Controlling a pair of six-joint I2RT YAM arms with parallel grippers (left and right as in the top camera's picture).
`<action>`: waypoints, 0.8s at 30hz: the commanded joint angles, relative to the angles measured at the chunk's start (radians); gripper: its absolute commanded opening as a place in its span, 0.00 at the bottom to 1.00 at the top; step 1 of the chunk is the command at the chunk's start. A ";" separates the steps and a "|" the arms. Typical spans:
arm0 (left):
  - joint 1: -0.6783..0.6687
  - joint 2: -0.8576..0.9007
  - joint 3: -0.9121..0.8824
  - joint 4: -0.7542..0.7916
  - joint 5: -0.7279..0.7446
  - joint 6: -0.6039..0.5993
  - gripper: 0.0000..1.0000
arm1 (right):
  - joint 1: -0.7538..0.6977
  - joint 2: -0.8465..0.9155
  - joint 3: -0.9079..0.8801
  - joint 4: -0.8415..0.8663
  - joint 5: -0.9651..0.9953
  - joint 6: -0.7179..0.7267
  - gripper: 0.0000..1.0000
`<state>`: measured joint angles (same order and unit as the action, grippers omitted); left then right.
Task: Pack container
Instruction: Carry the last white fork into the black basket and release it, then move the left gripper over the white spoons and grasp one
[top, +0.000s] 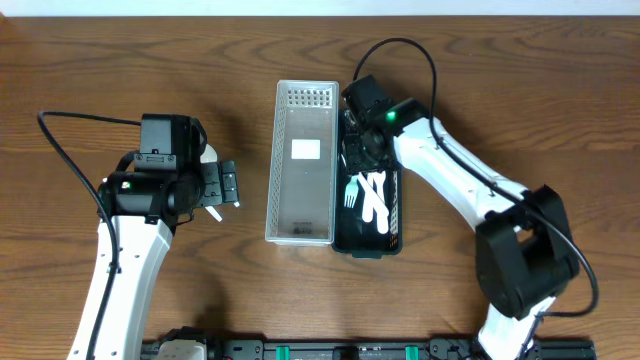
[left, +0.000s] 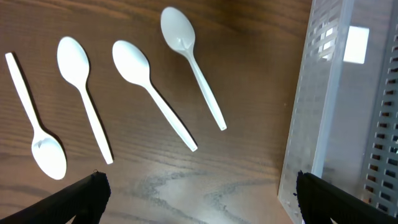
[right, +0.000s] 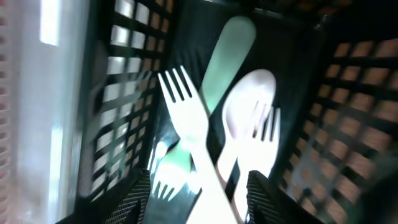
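White fork (right: 193, 134), handle off-frame

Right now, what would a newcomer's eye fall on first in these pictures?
First, the black basket right of centre, holding white and pale green cutlery, with the right tool inside it. Next, the clear container beside it, and four white spoons apart on the table under the left tool.

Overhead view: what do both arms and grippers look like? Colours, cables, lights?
Both arms have white links with bulky black joint housings. The left arm and right arm each show a small green light near the wrist and carry a looping black cable. The left gripper and right gripper are black and two-fingered.
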<state>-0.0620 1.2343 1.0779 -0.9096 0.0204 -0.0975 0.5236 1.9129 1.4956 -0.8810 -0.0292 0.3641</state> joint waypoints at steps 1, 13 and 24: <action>-0.001 -0.020 0.015 -0.020 -0.001 0.005 0.98 | -0.042 -0.138 0.089 -0.021 0.015 -0.055 0.54; 0.000 0.020 0.246 0.006 -0.063 -0.289 0.98 | -0.416 -0.441 0.127 -0.212 0.021 -0.047 0.72; 0.021 0.398 0.249 0.090 -0.065 -0.425 0.98 | -0.610 -0.387 0.110 -0.369 0.018 -0.135 0.80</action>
<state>-0.0593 1.5494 1.3327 -0.8139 -0.0296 -0.4324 -0.0769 1.5063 1.6188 -1.2400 -0.0074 0.2806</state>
